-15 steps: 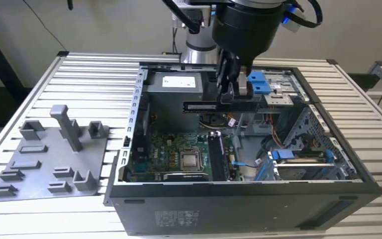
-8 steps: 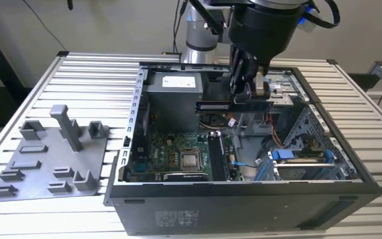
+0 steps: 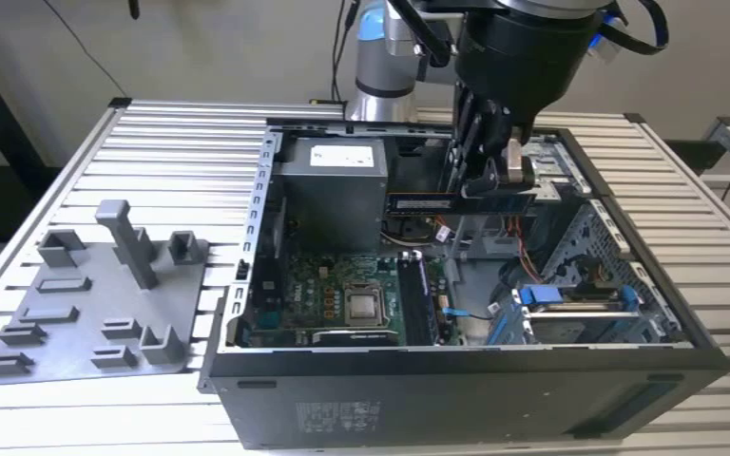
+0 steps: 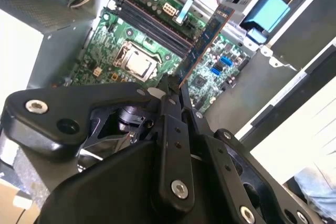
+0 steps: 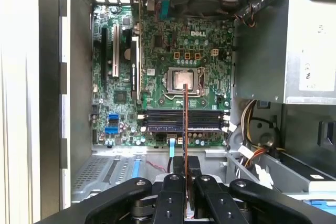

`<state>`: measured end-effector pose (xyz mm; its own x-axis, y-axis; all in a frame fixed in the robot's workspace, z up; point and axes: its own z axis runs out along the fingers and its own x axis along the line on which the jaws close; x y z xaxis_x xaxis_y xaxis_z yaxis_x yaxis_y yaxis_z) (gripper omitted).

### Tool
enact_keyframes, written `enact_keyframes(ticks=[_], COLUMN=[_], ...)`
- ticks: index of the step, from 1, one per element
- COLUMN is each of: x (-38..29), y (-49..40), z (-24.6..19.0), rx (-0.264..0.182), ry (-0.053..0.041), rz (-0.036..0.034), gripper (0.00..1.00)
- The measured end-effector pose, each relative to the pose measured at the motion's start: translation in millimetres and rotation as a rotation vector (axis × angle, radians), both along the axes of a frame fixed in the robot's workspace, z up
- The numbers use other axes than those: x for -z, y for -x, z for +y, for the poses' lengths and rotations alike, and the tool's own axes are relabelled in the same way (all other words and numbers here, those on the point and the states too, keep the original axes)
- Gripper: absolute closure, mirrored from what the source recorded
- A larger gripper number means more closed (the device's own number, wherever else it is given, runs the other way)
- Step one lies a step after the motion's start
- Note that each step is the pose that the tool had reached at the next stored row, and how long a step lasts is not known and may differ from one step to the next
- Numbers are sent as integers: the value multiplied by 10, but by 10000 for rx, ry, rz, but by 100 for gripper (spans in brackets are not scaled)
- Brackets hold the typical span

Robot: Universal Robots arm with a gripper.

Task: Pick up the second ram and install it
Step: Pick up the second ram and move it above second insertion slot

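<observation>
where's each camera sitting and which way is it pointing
Exterior view: off the arm, raised, looking down into the open computer case on the table; shows the arm and the pincer holding the second ram.
First wrist view: at the wrist, facing the motherboard squarely, past the pincer.
Second wrist view: at the wrist, facing the motherboard at a slant, past the pincer.
Both wrist views share the second ram edge-on and the CPU socket.

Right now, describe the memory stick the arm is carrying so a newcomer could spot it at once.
Find the open black computer case on the slatted table. Above its green motherboard the gripper grips the second ram, a thin dark stick; unlike the fixed black slots, it hangs in midair.
</observation>
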<state>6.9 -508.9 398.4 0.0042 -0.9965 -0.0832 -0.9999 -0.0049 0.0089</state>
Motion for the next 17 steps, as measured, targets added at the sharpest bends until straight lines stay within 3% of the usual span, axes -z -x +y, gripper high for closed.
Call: enact_keyframes(ticks=[4, 7, 11, 17], x=[0, 1, 2, 4], y=[-2, -2, -2, -1], z=[4, 48, 147, 347], rx=[-1, -1, -1, -1], ry=[-1, -2, -2, -1], rz=[0, -1, -1, -1], gripper=[86, 86, 86, 86])
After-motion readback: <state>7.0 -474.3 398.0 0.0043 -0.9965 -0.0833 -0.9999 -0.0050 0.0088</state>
